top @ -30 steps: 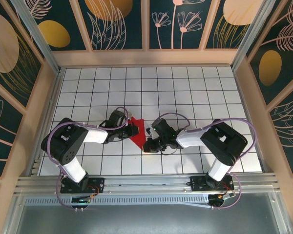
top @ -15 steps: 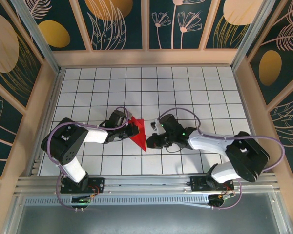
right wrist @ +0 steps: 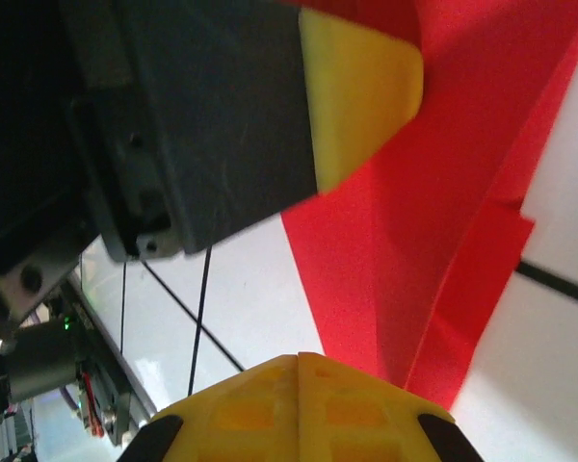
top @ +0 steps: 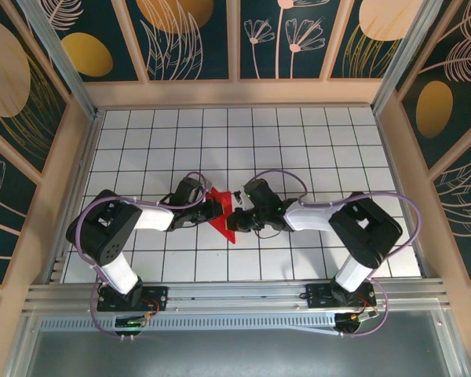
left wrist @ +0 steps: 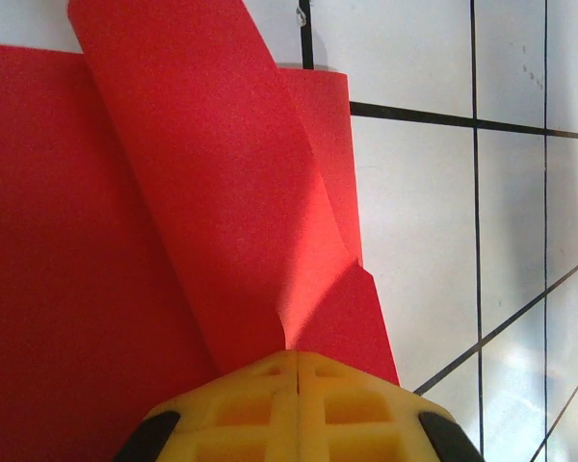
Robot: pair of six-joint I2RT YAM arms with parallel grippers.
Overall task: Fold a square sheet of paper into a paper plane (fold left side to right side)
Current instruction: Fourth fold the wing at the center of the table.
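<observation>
Red paper lies between left gripper and right gripper; both jaws pressed together.

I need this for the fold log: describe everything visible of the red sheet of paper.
The red sheet of paper is thin, plain and bright red. It is partly folded into a wedge whose point faces the arm bases. Overlapping flaps show creases, and one flap lifts slightly. It lies on the white gridded table between the shut left pincer and the shut right pincer, with only the left one's tips meeting it.
</observation>
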